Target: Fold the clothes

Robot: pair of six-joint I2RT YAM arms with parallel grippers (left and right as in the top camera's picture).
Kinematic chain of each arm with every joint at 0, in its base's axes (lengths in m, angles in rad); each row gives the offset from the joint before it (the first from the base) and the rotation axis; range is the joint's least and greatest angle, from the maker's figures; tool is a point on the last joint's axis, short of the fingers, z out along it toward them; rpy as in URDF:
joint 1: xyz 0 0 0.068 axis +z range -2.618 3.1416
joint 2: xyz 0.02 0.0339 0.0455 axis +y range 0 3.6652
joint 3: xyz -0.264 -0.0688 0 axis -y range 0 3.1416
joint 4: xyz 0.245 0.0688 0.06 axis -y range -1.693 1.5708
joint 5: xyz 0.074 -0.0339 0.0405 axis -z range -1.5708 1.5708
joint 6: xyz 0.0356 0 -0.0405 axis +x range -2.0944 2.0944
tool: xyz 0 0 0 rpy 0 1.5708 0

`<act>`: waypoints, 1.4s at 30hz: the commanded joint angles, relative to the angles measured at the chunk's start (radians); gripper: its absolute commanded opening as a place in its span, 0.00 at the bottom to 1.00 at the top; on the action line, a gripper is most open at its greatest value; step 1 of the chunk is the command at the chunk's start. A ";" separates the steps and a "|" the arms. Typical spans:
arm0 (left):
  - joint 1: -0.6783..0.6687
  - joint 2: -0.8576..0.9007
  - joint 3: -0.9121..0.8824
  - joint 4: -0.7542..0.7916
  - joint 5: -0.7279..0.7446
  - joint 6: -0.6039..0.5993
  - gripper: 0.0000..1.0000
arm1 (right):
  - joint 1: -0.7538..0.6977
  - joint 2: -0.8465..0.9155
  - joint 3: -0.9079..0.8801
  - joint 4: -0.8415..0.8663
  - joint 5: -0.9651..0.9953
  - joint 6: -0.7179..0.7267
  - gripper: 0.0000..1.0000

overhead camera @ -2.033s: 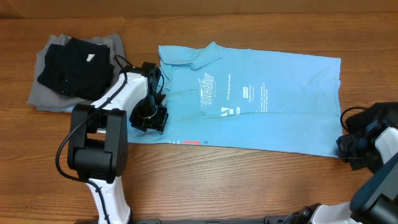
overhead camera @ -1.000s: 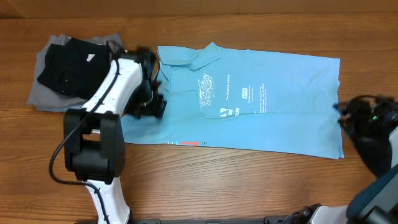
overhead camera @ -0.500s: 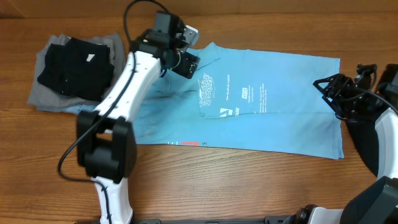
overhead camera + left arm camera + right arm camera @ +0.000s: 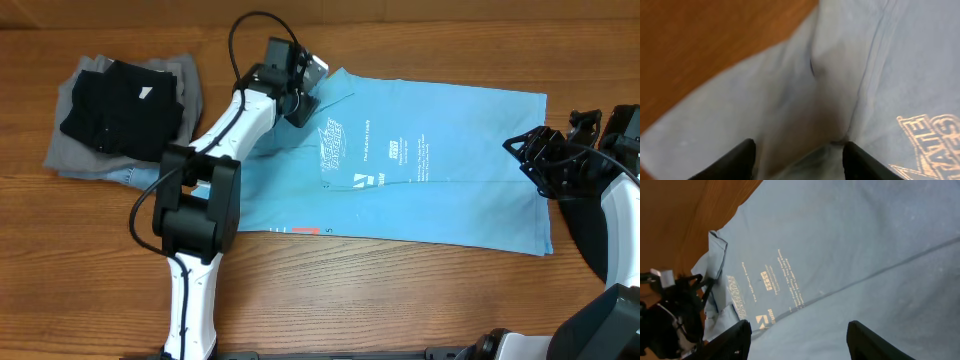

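Note:
The sky-blue collared shirt point(image 4: 440, 200) lies spread flat across the table, with a sleeve at the upper left and its hem at the right. My left gripper point(image 4: 303, 106) is down on the sleeve area. In the left wrist view its jaws point(image 4: 799, 161) stand apart, straddling a raised ridge of blue cloth point(image 4: 830, 100) without pinching it. My right gripper point(image 4: 527, 158) hovers open over the shirt's right hem. Its wrist view shows flat shirt fabric point(image 4: 865, 255) and printed lettering beyond the right gripper point(image 4: 799, 341).
A folded black garment point(image 4: 115, 100) lies on a grey one point(image 4: 70, 155) at the far left of the wooden table point(image 4: 400, 300). A strip of denim point(image 4: 125, 176) shows under that pile. The left arm's cable loops above the sleeve.
My left arm swung from the shirt's left edge up to the sleeve and its jaws narrowed. My right gripper moved from the lower right corner up to the right hem.

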 commanded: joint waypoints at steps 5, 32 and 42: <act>-0.004 0.029 0.008 -0.005 -0.019 0.017 0.45 | 0.002 -0.007 0.013 0.011 0.012 -0.003 0.65; -0.002 -0.181 0.056 -0.321 -0.092 -0.104 0.04 | -0.002 0.433 0.092 0.668 0.363 0.120 0.68; -0.001 -0.190 0.072 -0.283 -0.150 -0.111 0.59 | -0.023 0.410 0.173 0.447 0.231 0.121 0.73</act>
